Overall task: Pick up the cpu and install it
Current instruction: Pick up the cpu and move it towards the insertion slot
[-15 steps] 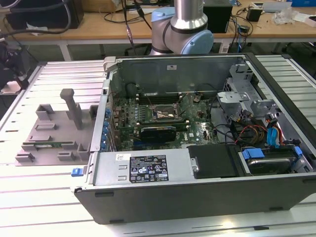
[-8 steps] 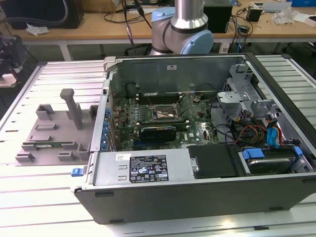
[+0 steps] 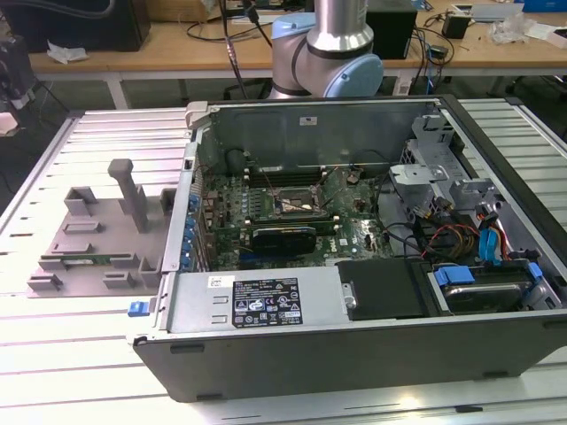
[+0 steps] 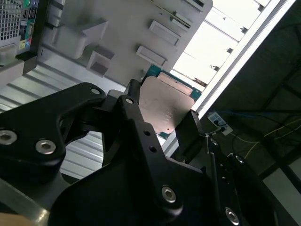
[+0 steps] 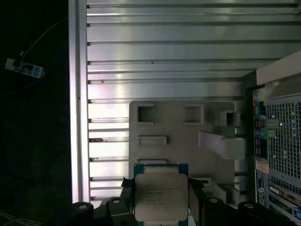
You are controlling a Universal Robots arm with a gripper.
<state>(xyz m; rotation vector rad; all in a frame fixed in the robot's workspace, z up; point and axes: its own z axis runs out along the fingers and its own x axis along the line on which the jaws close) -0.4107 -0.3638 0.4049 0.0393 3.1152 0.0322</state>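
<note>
Over the grey tray (image 5: 178, 122) holding a memory stick (image 3: 91, 259), the gripper (image 5: 161, 193) is clamping the cpu (image 5: 161, 201) edgewise between its closed fingers (image 5: 197, 200).

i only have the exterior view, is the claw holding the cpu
observer: Yes. In both wrist views the claw is shut on the cpu, gripping two opposite edges with the silver lid facing the cameras.
operator: ok and where is it, over the case?
observer: No. In the first wrist view the grey parts holder lies beyond the cpu on the slatted table, with the computer case beside the holder. The cpu looks lifted well clear of the holder.
</note>
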